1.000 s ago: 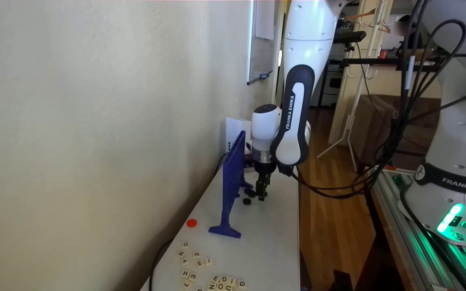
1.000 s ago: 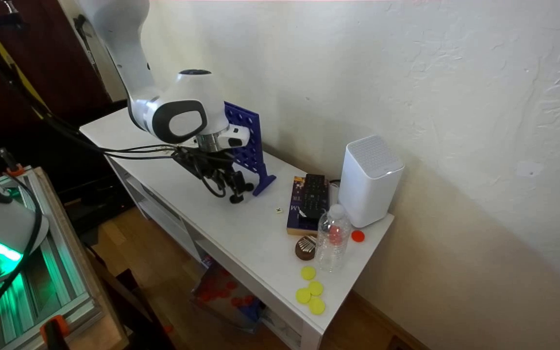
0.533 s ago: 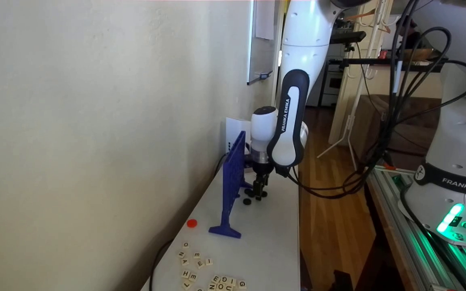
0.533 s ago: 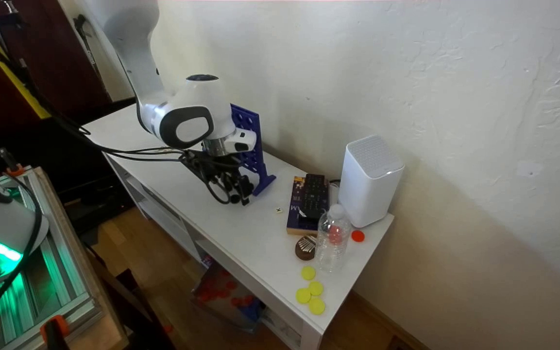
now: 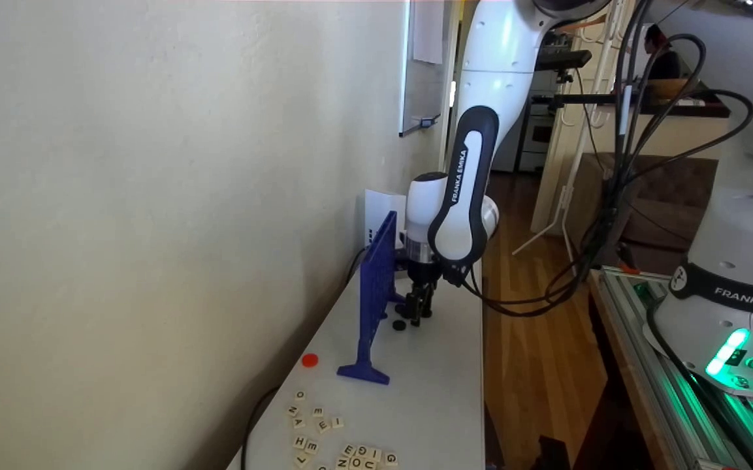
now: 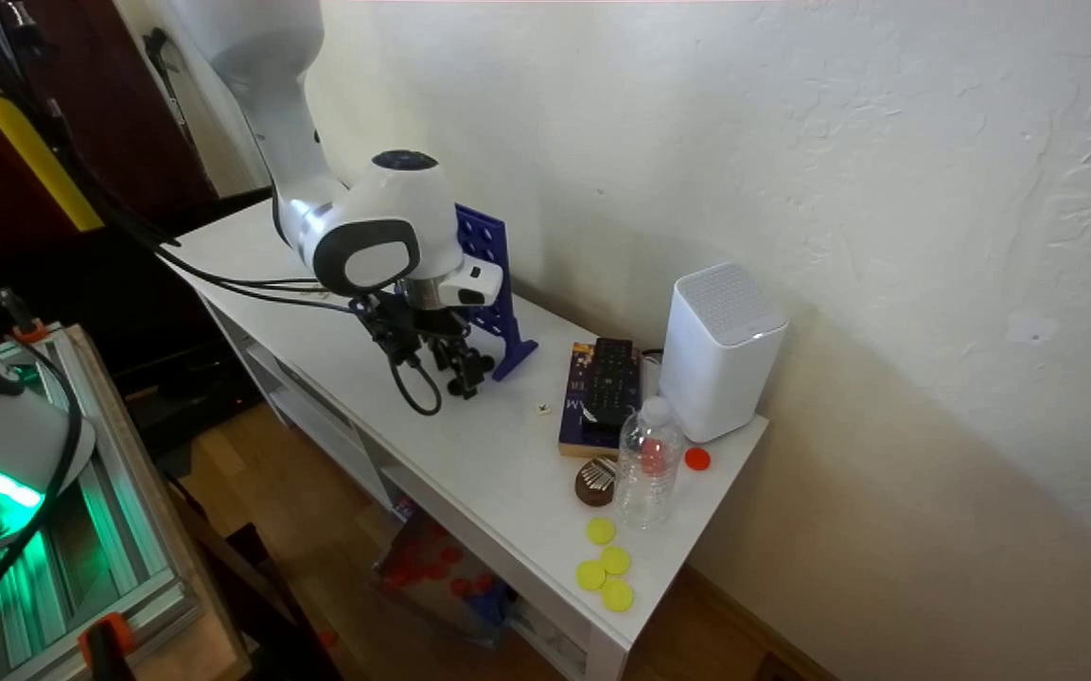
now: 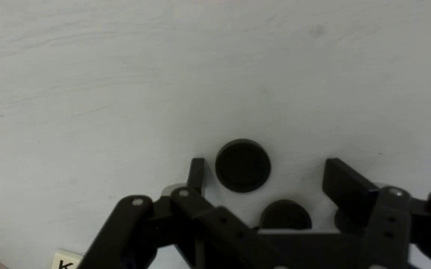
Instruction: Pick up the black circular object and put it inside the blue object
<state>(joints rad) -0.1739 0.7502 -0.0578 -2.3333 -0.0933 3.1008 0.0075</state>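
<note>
White and jointed, the arm (image 6: 417, 203) has shifted slightly down and rightward in an exterior view since the earlier frame. Its jaws are released, standing wide apart, low over the table (image 5: 435, 391). In the wrist view the black disc (image 7: 243, 166) lies flat on the table between them, nearer the jaw at the view's left; a strip of white surface shows on each side of it, the wider one toward the other jaw. Near it lies a second black disc (image 7: 285, 215), its lower part hidden by the base of the jaws, and part of a third disc (image 7: 343, 225) shows beside the jaw at the view's right. Table surface spreads from the black disc up to the top of that view; the table's edge cuts the lower left corner, left of a K tile (image 7: 66, 259).

Outward, the blue rack (image 5: 376, 287) stands upright just beside the jaws, between them and the wall (image 5: 187, 196); I cannot tell whether the arm touches it. Away from the wall, a band of table runs from the jaws to the long edge, with the wooden floor (image 5: 533, 365) beyond. Well apart lie a red disc (image 5: 310, 360) and letter tiles (image 5: 356, 462); toward the other end, a book (image 6: 575, 416), clear bottle (image 6: 647, 492), white box (image 6: 725, 378) and yellow discs (image 6: 617, 595).
</note>
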